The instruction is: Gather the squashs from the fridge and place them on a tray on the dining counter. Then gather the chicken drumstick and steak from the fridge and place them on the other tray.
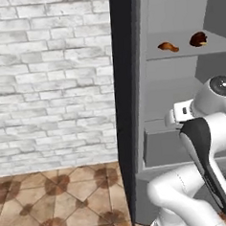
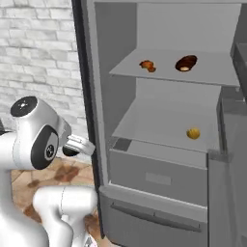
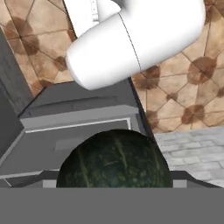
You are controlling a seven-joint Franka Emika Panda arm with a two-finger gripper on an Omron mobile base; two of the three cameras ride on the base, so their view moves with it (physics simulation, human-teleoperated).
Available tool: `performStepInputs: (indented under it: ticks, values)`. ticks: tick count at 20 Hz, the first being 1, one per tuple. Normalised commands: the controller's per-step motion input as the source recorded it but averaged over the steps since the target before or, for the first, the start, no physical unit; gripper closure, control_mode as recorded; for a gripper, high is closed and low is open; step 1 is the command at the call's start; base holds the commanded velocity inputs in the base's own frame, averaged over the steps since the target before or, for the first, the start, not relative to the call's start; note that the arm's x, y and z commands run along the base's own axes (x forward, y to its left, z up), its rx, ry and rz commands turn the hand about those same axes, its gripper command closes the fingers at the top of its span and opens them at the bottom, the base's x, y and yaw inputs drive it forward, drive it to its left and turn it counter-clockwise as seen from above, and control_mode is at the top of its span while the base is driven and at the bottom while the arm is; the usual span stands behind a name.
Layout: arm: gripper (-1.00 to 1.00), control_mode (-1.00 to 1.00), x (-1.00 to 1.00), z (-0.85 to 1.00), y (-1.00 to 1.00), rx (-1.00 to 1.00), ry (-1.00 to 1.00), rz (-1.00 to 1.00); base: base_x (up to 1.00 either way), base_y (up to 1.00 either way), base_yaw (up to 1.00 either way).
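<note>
Gripper: jaws spread wide around a dark green squash [image 3: 114,159], which sits right at the hand camera.
Fridge [image 2: 159,159]: door open.
Upper shelf: chicken drumstick [image 2: 147,65] left, steak [image 2: 185,62] right, well above the arm.
Lower shelf: small yellow squash [image 2: 193,133].

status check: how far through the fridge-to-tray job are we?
Partway. Nothing looks delivered in these pictures. In hand: a dark green squash sits right against the hand camera, apparently gripped, though the fingertips are hidden. Left: the chicken drumstick and steak lie on the fridge's upper shelf; a small yellow round item on the shelf below.
</note>
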Motion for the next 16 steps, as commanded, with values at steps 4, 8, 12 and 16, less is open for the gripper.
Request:
performStepInputs:
  ticks: [4, 8, 12, 16]
  values:
    - [1.00, 1.00, 0.00, 0.00, 0.00, 0.00, 0.00, 0.00, -0.28, 0.99, 0.43]
    - [1.00, 1.00, 0.00, 0.00, 0.00, 0.00, 0.00, 0.00, -0.16, 0.95, 0.46]
    - [1.00, 1.00, 0.00, 0.00, 0.00, 0.00, 0.00, 0.00, -0.01, 0.89, 0.43]
    - [1.00, 1.00, 0.00, 0.00, 0.00, 0.00, 0.00, 0.00, 0.19, 0.35, 0.35]
